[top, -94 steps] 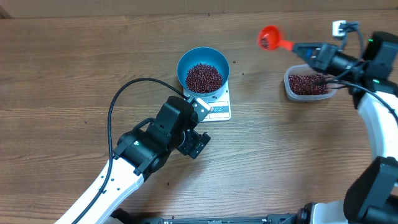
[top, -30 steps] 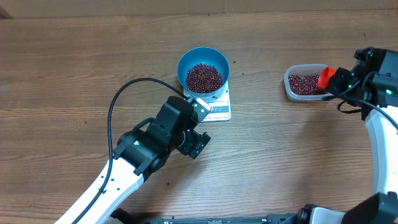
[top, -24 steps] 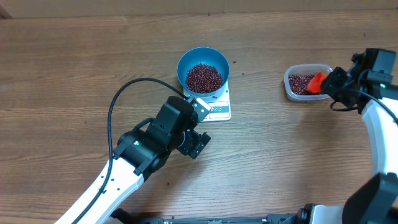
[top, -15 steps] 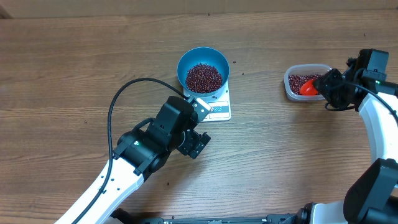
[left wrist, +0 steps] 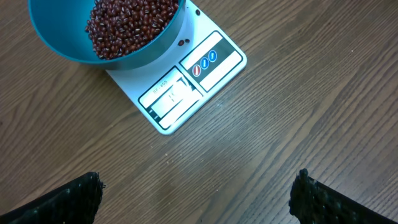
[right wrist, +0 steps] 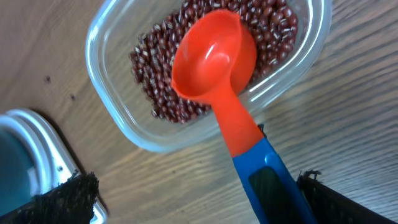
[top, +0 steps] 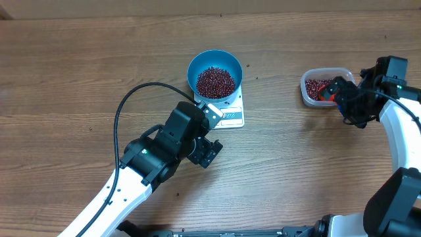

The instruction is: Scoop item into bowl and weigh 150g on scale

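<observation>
L gripper (left wrist: 198, 204) spread wide, nothing in it, hovers over bare table (left wrist: 311, 93) on the readout side of the scale (left wrist: 199, 78). Bowl (top: 195, 68) sits on the scale w/ a good heap of beans (left wrist: 130, 22) inside. Readout too faint to read, so can't say if 150 g is hit. Further right, well apart from the scale, is the clear tub (right wrist: 111, 99) w/ the rest of the beans. Scoop (right wrist: 214, 59) lies in it: head on the beans, cup up, looks empty, handle propped over the tub rim. Key relation: scoop long axis runs head-in-tub → handle straight back toward R gripper (right wrist: 199, 196), handle end between its fingers, off-centre toward one side. R gripper jaws spread wide, a gap shows on only one side of the handle, so it's pinching nothing. R arm is right there, L is far off. IMO if more beans are needed, R just closes on the handle, after a small lateral shift to centre it.
</observation>
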### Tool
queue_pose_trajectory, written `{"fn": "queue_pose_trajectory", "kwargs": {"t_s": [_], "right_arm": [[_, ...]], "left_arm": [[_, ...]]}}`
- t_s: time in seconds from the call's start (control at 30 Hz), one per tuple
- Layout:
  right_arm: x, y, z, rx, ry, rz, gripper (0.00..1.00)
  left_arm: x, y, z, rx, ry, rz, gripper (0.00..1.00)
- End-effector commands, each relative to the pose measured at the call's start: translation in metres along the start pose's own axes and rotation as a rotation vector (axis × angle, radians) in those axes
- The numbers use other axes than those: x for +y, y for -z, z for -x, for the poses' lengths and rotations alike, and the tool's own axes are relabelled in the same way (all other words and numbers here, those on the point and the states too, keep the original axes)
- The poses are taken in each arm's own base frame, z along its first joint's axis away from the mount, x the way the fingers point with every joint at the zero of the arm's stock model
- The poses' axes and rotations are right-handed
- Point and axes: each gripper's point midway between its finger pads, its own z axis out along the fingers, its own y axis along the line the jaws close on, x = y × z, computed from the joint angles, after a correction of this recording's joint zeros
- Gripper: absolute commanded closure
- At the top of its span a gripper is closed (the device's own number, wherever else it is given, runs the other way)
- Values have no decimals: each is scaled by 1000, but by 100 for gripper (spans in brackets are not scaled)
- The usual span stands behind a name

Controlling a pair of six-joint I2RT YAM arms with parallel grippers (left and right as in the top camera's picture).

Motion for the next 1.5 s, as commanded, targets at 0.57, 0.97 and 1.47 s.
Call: {"fn": "queue_pose_trajectory", "kwargs": {"t_s": [0.57,0.97,1.47], "right_arm": [[3,72,23,-60,482,-149,0],[29,148,26,-167,504,-137,0],[29,149,26,-169,505,-137,0]], "left_arm": [[1,-3,-1,7,-12,7,1],[1,-3,-1,6,-12,7,1],[1,-3,-1,7,-12,7,1]]}}
